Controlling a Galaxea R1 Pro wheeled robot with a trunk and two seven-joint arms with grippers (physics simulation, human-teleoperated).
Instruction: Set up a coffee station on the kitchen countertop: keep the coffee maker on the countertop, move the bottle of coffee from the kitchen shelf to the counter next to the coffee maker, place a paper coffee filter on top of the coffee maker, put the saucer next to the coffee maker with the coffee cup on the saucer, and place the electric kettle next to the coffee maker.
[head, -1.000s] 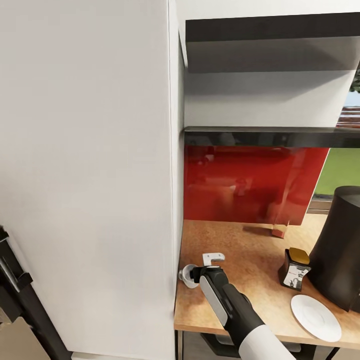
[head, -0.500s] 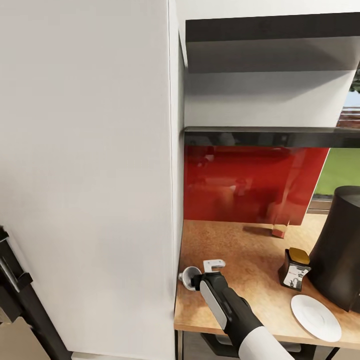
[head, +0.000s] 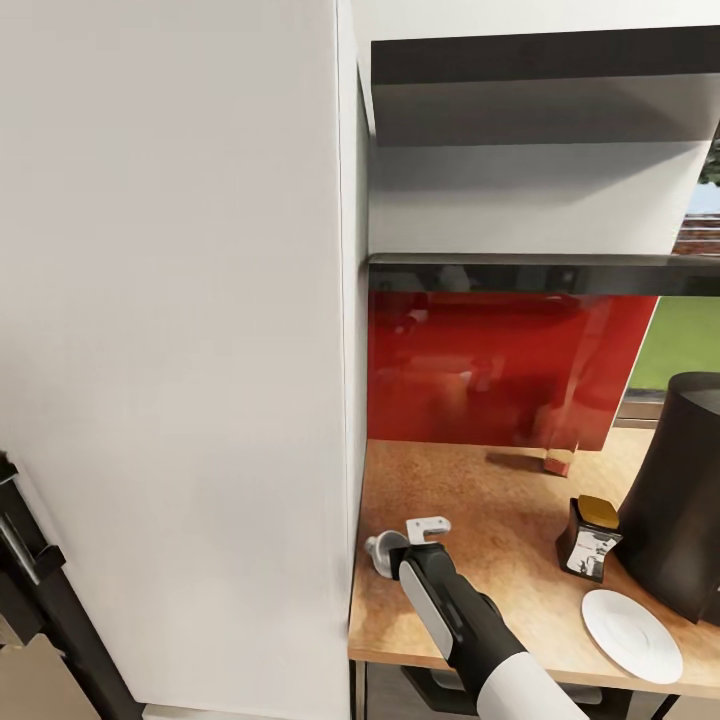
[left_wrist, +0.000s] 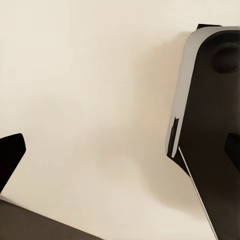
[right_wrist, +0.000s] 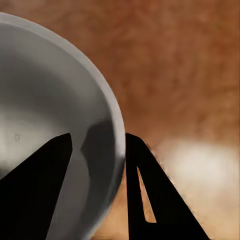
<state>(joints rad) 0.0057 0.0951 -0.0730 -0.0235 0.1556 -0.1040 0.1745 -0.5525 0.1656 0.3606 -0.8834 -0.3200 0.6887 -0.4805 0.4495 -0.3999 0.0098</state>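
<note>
While pinched — coffee cup (right_wrist: 55, 125) rim; right end effector (right_wrist: 97, 150).

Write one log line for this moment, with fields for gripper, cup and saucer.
right gripper: fingers astride coffee cup rim | cup: on countertop, left end | saucer: bare, beside coffee maker
</note>
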